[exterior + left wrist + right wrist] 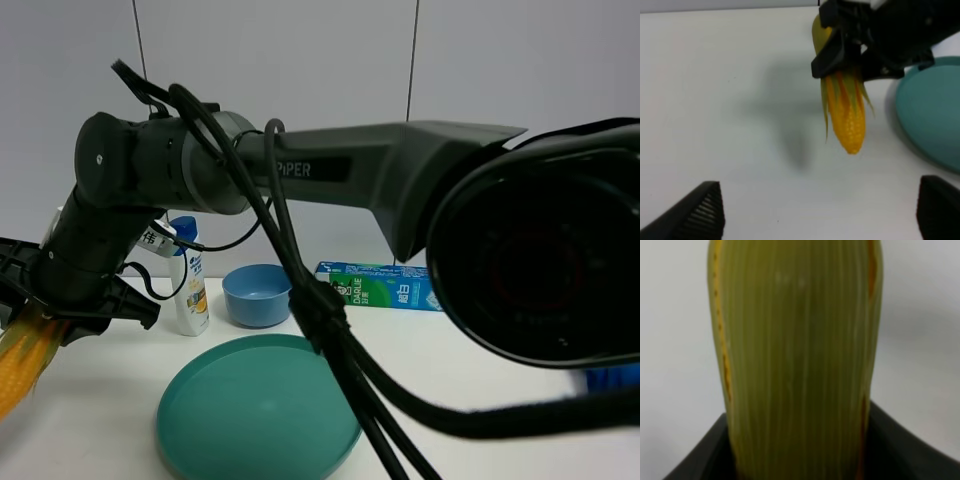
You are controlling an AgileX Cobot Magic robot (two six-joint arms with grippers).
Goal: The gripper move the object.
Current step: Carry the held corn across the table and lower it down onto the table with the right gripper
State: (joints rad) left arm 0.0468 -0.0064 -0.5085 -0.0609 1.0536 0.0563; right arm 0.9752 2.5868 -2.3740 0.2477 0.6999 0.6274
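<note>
**Right gripper holds the corn at the left edge, above the table**

In the far left of the exterior high view, the yellow corn cob with green-yellow husk hangs with its tip pointing down over the white table. The black right gripper is clamped on its upper, husk end; its long dark arm reaches across from the right side of the frame. The right wrist view is almost filled by the husk, with black jaw parts on both sides of it.

In the left wrist view, the cob hangs in the upper middle and does not touch the table. Its shadow lies on the table to the left. The left gripper holds nothing, and its black fingertips stand wide apart in the lower corners.

To the right of the corn in the exterior high view stands a white plastic bottle with a blue cap. After it comes a small light blue bowl. In front of the bowl lies a round teal plate. Behind, right of the bowl, lies a green and blue toothpaste box.
</note>
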